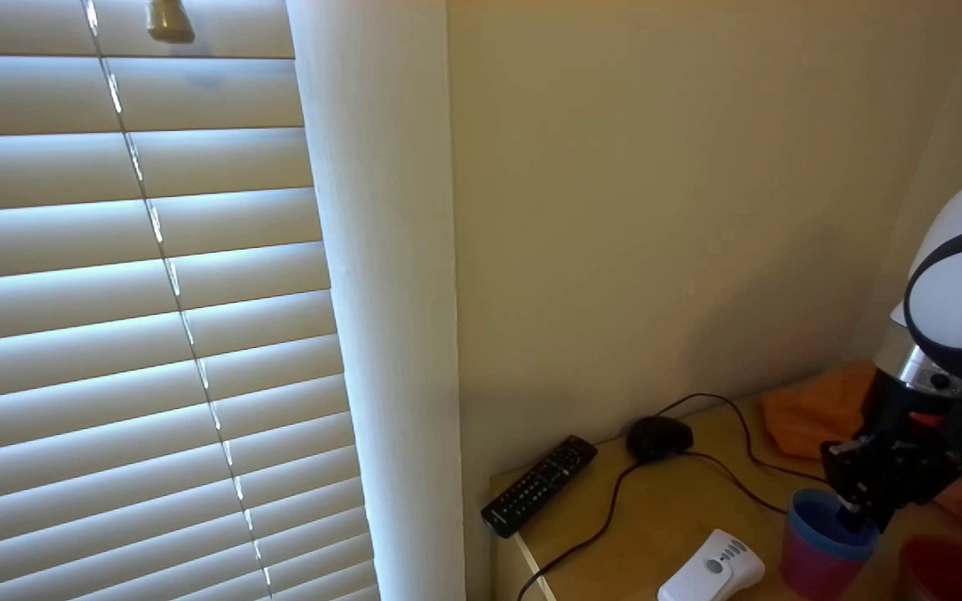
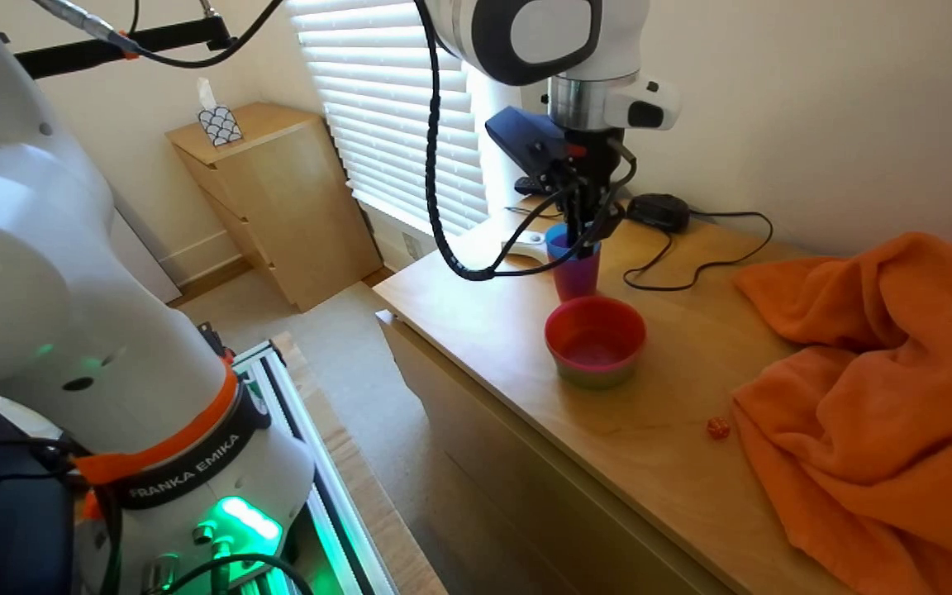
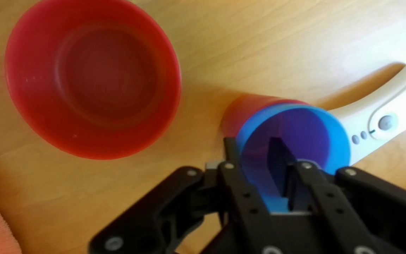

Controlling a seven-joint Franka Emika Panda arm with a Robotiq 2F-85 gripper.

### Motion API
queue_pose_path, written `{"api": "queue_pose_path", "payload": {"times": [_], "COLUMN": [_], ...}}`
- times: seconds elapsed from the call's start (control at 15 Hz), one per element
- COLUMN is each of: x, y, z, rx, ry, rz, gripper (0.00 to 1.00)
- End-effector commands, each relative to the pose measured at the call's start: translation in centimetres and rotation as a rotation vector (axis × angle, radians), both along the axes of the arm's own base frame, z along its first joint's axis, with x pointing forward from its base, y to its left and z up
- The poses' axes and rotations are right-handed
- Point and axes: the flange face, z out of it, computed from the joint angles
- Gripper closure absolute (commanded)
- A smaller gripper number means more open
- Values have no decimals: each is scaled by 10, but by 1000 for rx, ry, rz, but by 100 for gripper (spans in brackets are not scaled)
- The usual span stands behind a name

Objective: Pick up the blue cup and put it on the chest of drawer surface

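1. Surface: the chest of drawer surface (image 2: 691,364), flat light tan wood, against a cream wall (image 1: 656,209). Pale slatted blinds (image 1: 139,317) show in both exterior views.
2. Room: in an exterior view, a separate drawer unit (image 2: 311,207) of similar wood, well apart, bearing a patterned tissue box (image 2: 221,128).
3. On the surface: red bowl (image 3: 93,77), white handheld device (image 1: 711,568), black remote (image 1: 539,486), black corded object (image 1: 656,438), rumpled orange cloth (image 2: 881,430), small orange-red object (image 2: 717,427) just beside the cloth.
4. Blue cup (image 3: 308,137): plain, bright blue at the rim, violet inside. Sits nested in the red-pink cup (image 3: 245,106), which stands on the wood between red bowl and white device. Only a blue band shows above the outer cup.
5. Orientation: mouth up, base hidden in the outer cup; long axis about vertical. Slight lean, if any: cannot tell.
6. Gripper (image 3: 254,150): fingers apart, astride the blue rim, one inside the cup, the other outside. A gap shows between them; contact with the rim cannot be told.
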Motion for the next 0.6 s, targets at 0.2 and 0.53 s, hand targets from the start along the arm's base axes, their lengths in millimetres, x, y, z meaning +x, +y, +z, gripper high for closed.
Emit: {"api": "queue_pose_path", "payload": {"times": [0.2,0.53], "x": [6,4], "y": [-2,-9], "z": [8,28], "rx": [-52,-163], "ry": [-17,-59], "rz": [-18,-38], "gripper": [100,99]}}
